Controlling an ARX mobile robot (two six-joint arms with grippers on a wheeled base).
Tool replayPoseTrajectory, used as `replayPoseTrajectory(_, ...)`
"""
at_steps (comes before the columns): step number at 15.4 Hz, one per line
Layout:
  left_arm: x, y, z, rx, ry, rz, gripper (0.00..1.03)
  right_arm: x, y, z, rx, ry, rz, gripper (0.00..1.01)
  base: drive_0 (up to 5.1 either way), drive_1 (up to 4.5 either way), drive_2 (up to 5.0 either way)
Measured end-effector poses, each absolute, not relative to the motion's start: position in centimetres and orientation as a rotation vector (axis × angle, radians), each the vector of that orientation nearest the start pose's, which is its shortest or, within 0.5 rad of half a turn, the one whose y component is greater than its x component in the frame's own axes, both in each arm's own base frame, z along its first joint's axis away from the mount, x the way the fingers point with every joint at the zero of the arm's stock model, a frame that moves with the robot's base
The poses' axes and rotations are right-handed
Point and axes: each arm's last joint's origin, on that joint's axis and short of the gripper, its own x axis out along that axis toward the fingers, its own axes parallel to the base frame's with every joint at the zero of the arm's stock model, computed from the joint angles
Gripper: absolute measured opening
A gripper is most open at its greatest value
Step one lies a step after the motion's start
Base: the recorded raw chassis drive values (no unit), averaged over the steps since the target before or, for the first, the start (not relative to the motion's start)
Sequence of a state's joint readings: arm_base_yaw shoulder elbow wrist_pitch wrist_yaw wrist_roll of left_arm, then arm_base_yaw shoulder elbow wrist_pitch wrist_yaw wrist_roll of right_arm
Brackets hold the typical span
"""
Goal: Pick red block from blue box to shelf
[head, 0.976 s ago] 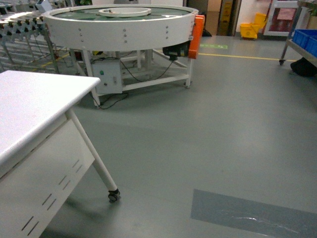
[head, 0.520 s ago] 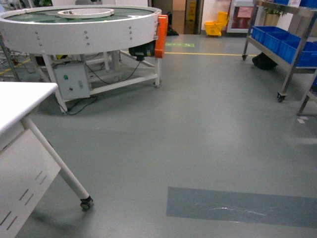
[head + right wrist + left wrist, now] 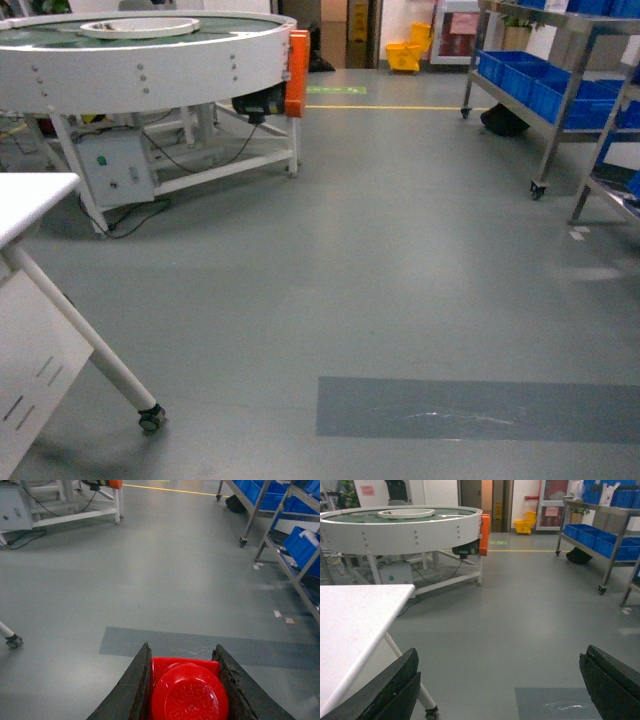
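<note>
Clamped between the two dark fingers of the right claw (image 3: 185, 690), the red block (image 3: 187, 692) rode above the grey floor (image 3: 400, 260), and it looked a light, stiff, smooth plastic piece best gripped flat on its side walls, as here, not on the round stud. The left claw (image 3: 500, 685) hung spread apart and empty. Only the block's top showed, blue boxes were in view, and the shelf (image 3: 560, 90) at the right edge was cut off.
</note>
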State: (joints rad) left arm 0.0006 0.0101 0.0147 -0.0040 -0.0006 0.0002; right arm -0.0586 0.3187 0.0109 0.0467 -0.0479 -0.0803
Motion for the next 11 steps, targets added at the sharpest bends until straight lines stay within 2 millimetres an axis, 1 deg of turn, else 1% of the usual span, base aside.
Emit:
replayPoseTrajectory(2,9.74,0.01,16.73,0.000,-0.001,0.001,0.98,11.42,-0.53,14.42,-0.066,0.261,0.000,0.28,-1.7,-1.67,-1.7)
replayPoseTrajectory(5,9.74,-0.01,16.75,0.000,-0.002,0.000,0.98,11.43,-0.53,14.43,-0.066,0.260,-0.001,0.28,0.0,0.00,0.0)
replayPoseTrajectory(11,9.74,0.00,16.76,0.000,-0.004,0.000,0.98,11.44,-0.53,14.48,-0.066,0.255,0.000,0.28,0.0,4.30,-4.4)
